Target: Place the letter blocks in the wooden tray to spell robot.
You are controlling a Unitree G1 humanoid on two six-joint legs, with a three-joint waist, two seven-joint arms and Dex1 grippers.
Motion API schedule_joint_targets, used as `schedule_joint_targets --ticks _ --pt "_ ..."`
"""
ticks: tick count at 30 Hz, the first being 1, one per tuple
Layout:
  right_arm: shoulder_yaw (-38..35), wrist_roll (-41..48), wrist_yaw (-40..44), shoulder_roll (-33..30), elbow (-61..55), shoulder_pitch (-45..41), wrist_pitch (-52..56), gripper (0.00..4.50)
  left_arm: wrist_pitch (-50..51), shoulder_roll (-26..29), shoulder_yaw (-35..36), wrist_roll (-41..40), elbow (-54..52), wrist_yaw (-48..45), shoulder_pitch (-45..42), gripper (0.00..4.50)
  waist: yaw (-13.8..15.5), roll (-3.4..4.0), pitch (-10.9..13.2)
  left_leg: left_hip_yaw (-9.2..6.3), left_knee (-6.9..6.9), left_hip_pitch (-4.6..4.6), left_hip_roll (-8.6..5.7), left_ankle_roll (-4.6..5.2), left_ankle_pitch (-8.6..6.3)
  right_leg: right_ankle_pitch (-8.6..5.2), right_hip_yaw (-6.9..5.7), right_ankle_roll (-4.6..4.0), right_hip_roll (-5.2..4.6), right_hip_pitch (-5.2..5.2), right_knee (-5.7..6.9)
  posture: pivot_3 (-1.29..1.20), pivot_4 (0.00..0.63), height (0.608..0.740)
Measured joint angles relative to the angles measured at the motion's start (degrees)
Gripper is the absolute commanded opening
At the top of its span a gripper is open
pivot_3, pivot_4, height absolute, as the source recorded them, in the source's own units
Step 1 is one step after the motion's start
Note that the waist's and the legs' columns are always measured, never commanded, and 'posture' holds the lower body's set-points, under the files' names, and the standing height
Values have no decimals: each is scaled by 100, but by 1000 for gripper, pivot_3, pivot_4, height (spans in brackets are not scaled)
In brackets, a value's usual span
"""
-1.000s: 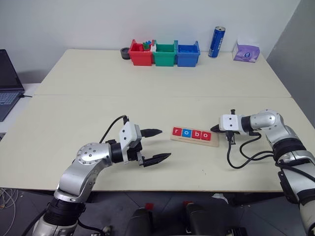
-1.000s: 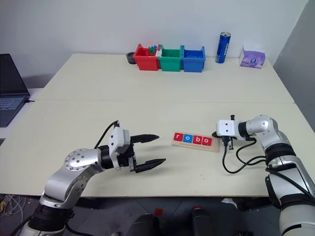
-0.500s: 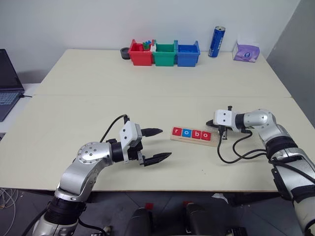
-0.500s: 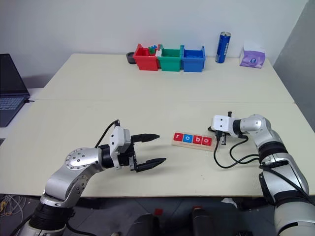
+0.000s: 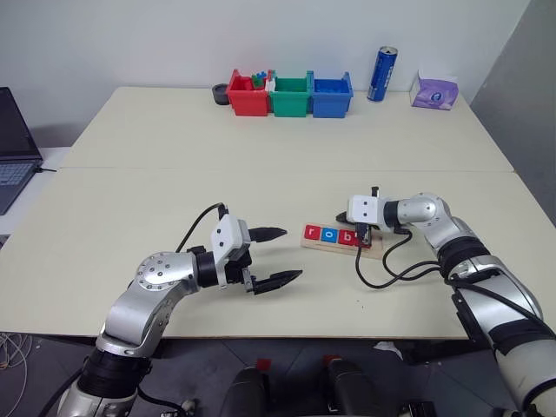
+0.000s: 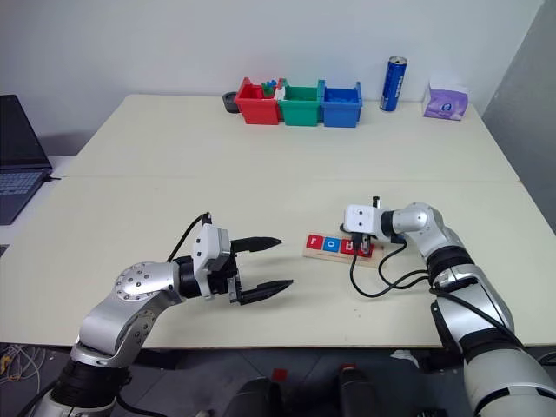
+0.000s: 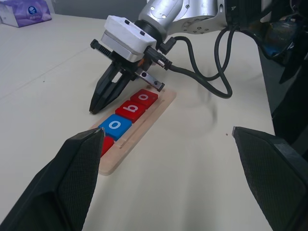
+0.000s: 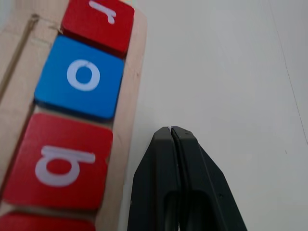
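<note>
The wooden tray lies mid-table with letter blocks in its groove. They read red r, blue o, red b and red o. My right gripper is shut with nothing in it. Its tips point down at the table just beyond the tray's far edge, beside the blue o and the b. My left gripper hovers wide open and empty to the left of the tray, pointing toward it.
Red, green and blue bins stand at the table's back edge. A blue can and a purple tissue pack are to their right. A laptop is at the far left. A black cable loops below my right wrist.
My right gripper, still shut, has slid left from past the tray's right end to beside the blocks at the tray's far edge. The left arm has not moved.
</note>
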Motion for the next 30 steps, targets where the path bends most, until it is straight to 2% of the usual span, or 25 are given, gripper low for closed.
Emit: schedule_joint_targets --ticks 11,22,27,30 --pt "110 -38 264 73 24 -23 -449 57 1 5 21 0 -84 124 70 4500 2 0 0 0 0 0 0 0 0 0 -1 0 0 0 0 0 150 740" --pt "35 82 250 47 23 -45 -371 57 1 -2 20 0 -82 121 68 4500 3 1 1 0 0 0 0 0 0 0 0 0 0 0 0 0 150 740" --pt "-567 642 460 -378 -336 -137 473 57 1 -14 7 0 -82 115 41 4500 18 3 2 -3 0 -5 -1 0 0 0 -2 0 -6 0 -1 0 150 740" --pt "-1059 1087 482 -820 -1311 54 1391 57 0 -28 -13 0 -85 118 37 4500 31 2 2 -7 -1 -7 -2 1 0 0 -1 0 -11 0 -4 0 150 740"
